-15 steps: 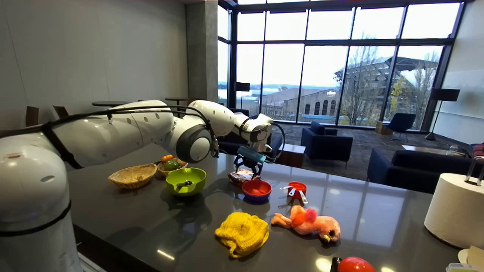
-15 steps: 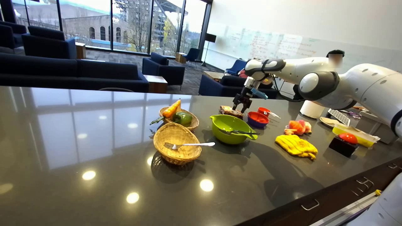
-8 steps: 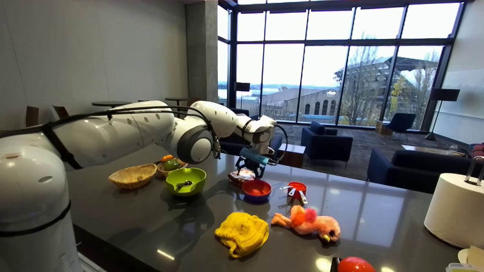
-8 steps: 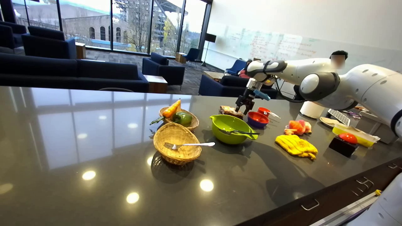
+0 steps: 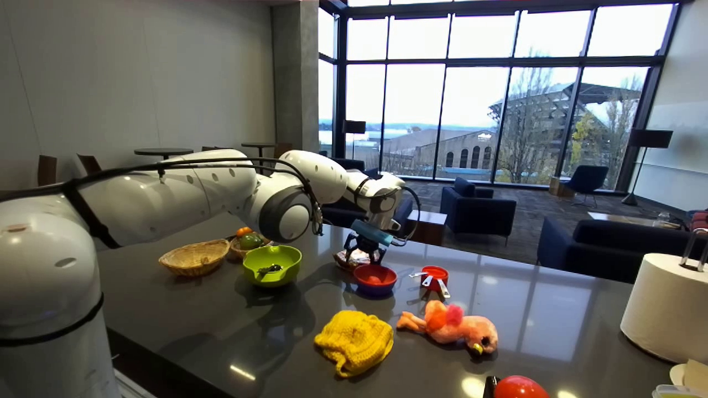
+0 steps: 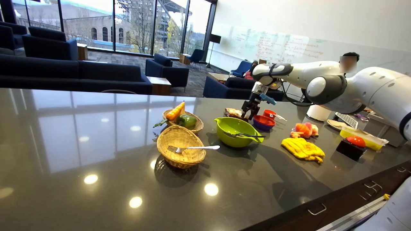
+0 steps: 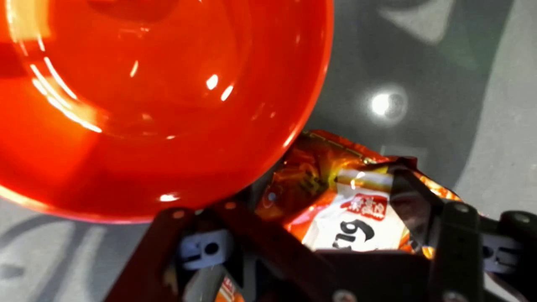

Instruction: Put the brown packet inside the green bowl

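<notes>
The brown packet is crinkly, brownish-red with a white patch, and lies on the counter. It also shows in an exterior view behind the green bowl, and in the wrist view. My gripper points down low over the packet with its fingers apart, one on either side of it. In the wrist view the gripper spans the packet, and the left finger is close to the red bowl's rim. I cannot tell whether the fingers touch the packet. The green bowl stands upright with dark-handled cutlery in it.
A red-lined purple bowl stands right beside the packet. Red measuring cups, a plush toy and a yellow knit cloth lie nearer. A tan basket with a fork and a vegetable basket stand beyond the green bowl.
My gripper has come down over the packet and shifted slightly toward the red-lined bowl. The fingers stay apart. The packet and the bowls have not visibly moved.
</notes>
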You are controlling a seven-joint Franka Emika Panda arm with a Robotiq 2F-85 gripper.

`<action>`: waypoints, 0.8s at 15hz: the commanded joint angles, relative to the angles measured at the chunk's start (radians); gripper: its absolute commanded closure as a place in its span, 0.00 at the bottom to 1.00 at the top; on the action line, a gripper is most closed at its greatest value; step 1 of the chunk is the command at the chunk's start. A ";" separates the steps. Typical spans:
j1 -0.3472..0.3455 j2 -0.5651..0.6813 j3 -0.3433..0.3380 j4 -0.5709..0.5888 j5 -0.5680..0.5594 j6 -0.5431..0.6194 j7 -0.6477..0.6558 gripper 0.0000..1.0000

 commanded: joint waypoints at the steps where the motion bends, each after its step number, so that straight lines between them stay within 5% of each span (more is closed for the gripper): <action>1: -0.006 0.024 0.010 0.046 0.006 -0.034 -0.018 0.48; 8: -0.002 0.013 0.009 0.059 0.001 -0.040 -0.016 0.94; 12: 0.016 0.003 0.007 0.061 -0.006 -0.044 -0.015 0.97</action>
